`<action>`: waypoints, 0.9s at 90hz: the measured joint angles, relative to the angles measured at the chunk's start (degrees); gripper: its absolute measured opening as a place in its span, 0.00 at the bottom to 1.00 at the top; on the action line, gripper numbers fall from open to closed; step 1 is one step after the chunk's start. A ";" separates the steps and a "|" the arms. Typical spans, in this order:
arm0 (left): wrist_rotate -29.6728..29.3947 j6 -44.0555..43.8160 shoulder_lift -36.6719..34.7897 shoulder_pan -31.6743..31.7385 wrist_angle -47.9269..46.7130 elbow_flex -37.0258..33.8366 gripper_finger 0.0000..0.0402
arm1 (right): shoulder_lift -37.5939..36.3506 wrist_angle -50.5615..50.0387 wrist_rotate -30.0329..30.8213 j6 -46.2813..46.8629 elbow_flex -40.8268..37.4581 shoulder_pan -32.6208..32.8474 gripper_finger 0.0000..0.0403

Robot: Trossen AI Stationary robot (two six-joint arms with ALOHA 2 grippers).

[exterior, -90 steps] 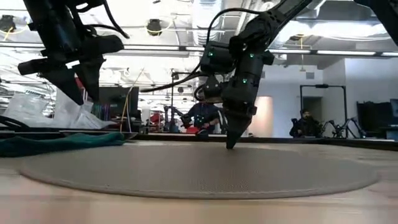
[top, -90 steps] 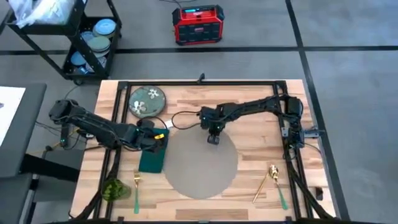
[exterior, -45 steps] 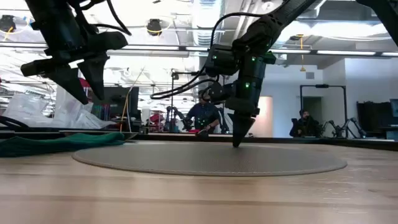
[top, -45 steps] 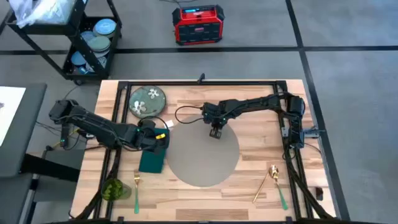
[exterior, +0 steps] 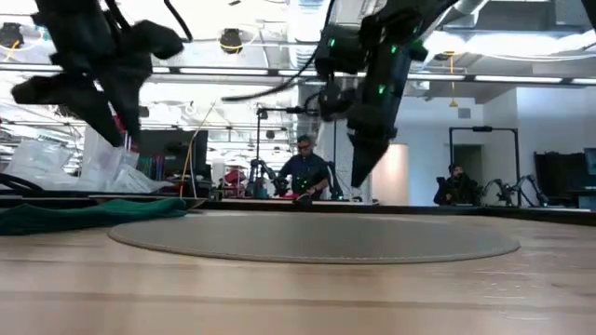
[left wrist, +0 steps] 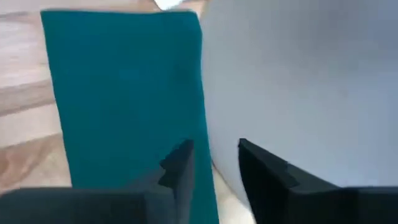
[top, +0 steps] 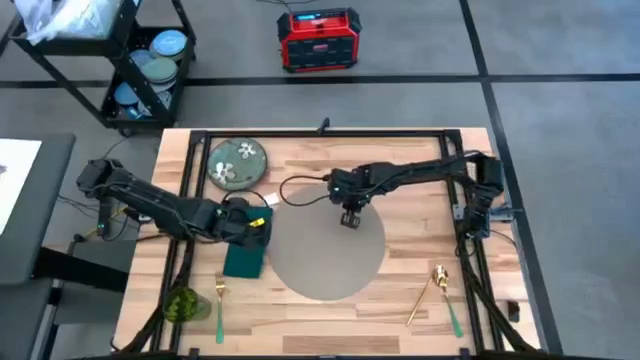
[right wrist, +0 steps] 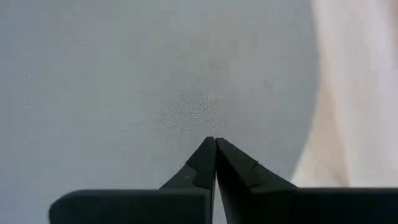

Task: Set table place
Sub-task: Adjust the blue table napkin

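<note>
Two grippers, both empty: my right gripper (top: 350, 220), fingers pressed together, hangs over the far edge of the grey placemat (top: 325, 255) mid-table (top: 420, 200). My left gripper (left wrist: 214, 165) (fingers apart) straddles the teal napkin (top: 243, 255); descending carelessly could drag mat and napkin together.

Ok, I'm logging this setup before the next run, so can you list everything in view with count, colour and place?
table: 1, light wood
placemat: 1, grey, table centre
napkin: 1, teal, placemat's left edge
plate: 1, green floral, far left corner
green cup: 1, near left corner
cutlery: gold and green pieces, near right; a gold fork near left
cart: 1, black, holds bluish dishes
red box: 1, on floor
left gripper: open, over napkin
right gripper: fingers shut, above placemat's far edge
</note>
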 joint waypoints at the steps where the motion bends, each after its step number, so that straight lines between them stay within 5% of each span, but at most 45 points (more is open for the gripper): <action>1: 0.07 0.02 0.06 -0.26 -0.10 0.00 0.14 | -0.40 -0.23 0.13 0.00 0.00 0.00 0.00; 8: 1.44 0.54 1.51 -1.83 -1.05 0.00 0.03 | -3.59 -0.96 0.33 0.01 0.01 -0.27 0.00; 18: 3.27 0.33 4.58 -3.11 -3.14 0.00 0.01 | -8.46 -2.26 0.48 0.02 0.02 -1.22 0.00; 49: 14.28 4.80 14.99 -3.00 0.23 0.02 0.00 | -23.78 -6.44 4.22 0.05 0.07 -4.76 0.00; 81: 14.89 3.40 20.32 -1.04 8.53 0.02 0.00 | -36.67 -10.17 11.05 0.29 0.13 -5.50 0.00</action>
